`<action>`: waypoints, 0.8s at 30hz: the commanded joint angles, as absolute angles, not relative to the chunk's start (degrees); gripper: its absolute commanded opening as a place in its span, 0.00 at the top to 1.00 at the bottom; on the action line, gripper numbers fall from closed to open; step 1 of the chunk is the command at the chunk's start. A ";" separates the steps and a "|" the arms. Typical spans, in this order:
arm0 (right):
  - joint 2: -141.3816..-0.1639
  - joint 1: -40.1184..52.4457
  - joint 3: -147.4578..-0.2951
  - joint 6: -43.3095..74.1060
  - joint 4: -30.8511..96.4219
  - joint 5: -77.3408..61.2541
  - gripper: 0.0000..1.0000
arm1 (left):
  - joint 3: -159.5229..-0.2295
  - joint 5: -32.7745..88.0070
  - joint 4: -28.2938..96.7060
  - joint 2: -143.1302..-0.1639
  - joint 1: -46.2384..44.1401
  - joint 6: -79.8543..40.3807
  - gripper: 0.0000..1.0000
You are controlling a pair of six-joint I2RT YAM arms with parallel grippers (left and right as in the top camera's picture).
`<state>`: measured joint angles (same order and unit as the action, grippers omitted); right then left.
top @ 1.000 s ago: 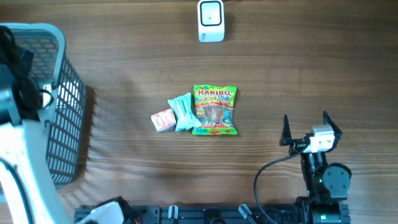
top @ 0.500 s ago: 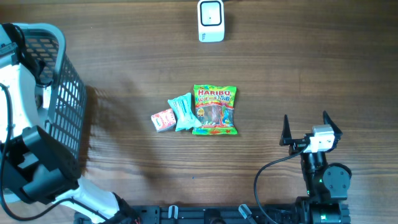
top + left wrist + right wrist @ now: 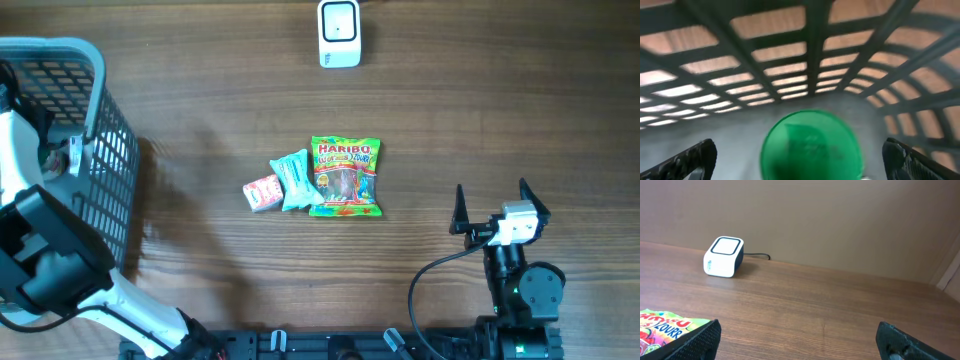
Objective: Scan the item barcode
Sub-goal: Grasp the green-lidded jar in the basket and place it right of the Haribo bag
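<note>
Green round object point(image 3: 811, 146) in basket point(image 3: 112, 180), left-wrist view only; left gripper point(image 3: 800, 162), right gripper point(image 3: 491, 196) spread.

The brown wooden bench point(image 3: 500, 120) shows matt grain. The green-and-orange sweet bag point(image 3: 345, 177) is glossy plastic film. The white box-shaped scanner point(image 3: 339, 33) looks smooth plastic, the grey mesh basket point(image 3: 110, 150) moulded plastic.

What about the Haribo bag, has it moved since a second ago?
No. The Haribo bag keeps its spot below the white scanner, beside the teal packet.
</note>
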<state>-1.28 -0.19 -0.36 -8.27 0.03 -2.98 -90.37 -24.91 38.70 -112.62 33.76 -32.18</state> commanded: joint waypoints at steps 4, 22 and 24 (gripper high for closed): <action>-1.02 -0.34 -0.32 -9.02 -0.10 -3.64 0.00 | -89.95 -20.36 36.80 -117.34 34.00 -31.70 0.00; -1.02 -0.34 -0.32 -9.02 -0.10 -3.64 0.00 | -90.02 -24.01 41.67 -105.93 31.94 -26.11 0.39; -1.02 -0.34 -0.32 -9.02 -0.10 -3.64 0.00 | -90.02 -23.57 41.85 -100.68 30.33 -26.13 0.39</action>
<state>-1.28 -0.19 -0.36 -8.27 0.03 -2.98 -89.34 -23.94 42.19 -111.70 32.93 -26.81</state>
